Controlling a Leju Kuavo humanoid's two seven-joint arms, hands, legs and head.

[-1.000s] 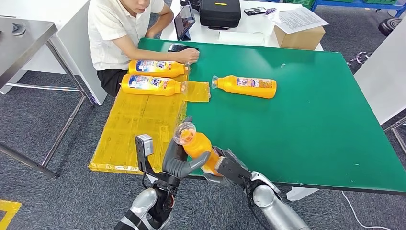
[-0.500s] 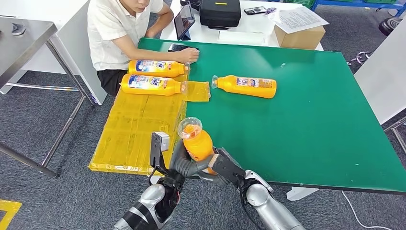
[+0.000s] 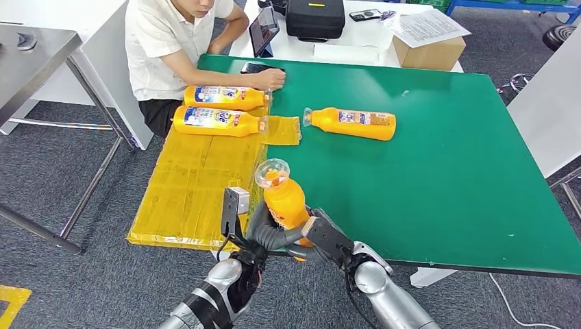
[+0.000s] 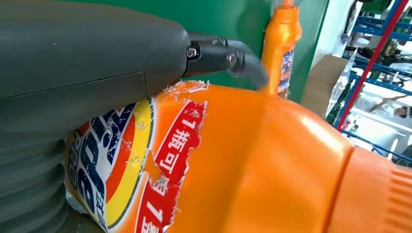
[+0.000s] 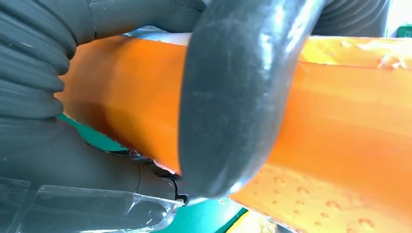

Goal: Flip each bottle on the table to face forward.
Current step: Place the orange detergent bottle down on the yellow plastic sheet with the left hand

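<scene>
Head view has your held bottle (image 3: 283, 201) a touch more upright than a second ago, cap up at the near edge of the tabletop (image 3: 438, 164), left hand (image 3: 264, 229) and right hand (image 3: 318, 238) both clamped round its lower body, so the turn looks part done. Left wrist view gives you the torn front label, plus the lone bottle (image 4: 282, 43) lying farther along the green top.
</scene>
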